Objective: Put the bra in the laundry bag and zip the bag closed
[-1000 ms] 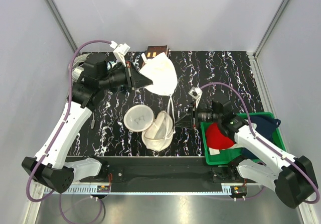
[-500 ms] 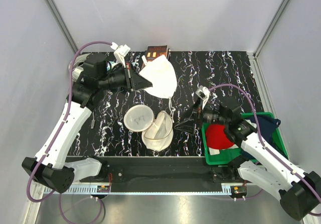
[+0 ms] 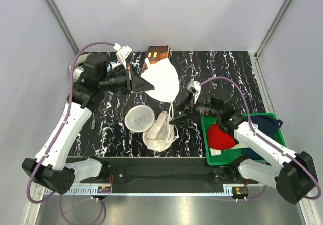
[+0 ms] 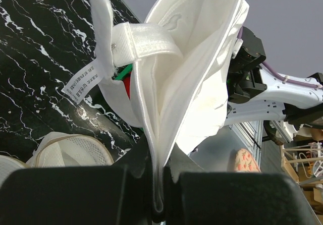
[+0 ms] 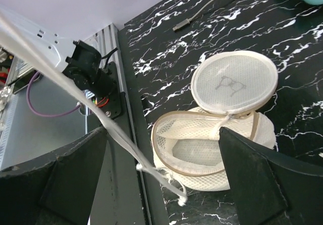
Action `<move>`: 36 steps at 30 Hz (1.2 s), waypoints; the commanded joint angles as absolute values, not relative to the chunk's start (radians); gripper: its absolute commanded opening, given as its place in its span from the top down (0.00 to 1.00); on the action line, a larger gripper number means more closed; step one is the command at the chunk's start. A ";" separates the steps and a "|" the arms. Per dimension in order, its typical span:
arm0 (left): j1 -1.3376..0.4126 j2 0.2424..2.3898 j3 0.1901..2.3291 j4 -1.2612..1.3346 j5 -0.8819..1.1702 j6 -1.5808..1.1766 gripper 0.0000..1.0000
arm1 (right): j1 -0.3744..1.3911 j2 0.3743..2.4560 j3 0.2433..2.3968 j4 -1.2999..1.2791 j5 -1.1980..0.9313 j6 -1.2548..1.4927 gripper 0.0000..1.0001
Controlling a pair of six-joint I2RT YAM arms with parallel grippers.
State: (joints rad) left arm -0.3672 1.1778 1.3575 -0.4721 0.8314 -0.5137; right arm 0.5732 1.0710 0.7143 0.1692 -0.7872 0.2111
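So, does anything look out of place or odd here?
The bra, pinched in the left gripper, is held up, and its thin strap trails loose between the open right gripper's fingers toward the unzipped laundry bag.

The bra [image 3: 162, 78] is white and padded, with its two cups folded together. It hangs above the table [image 3: 227, 73], its edge pinched in the left gripper [image 3: 137, 81]. One thin strap [image 3: 171, 104] drops toward the laundry bag [image 3: 159, 134]. This cream mesh bag lies unzipped, its flat round face with the small black drawing turned aside to the left.
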 commanded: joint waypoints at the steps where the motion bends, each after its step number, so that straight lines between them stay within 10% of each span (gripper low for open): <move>1: -0.364 1.143 1.385 -0.410 0.891 -0.546 1.00 | 0.610 1.098 0.756 0.258 -0.821 0.196 0.00; 22: -0.341 1.169 1.404 -0.350 0.864 -0.603 1.00 | 0.727 1.077 0.585 0.474 -0.750 0.443 0.16; 36: -0.337 1.157 1.356 -0.367 0.821 -0.548 1.00 | 0.796 1.060 0.604 0.557 -0.730 0.687 0.96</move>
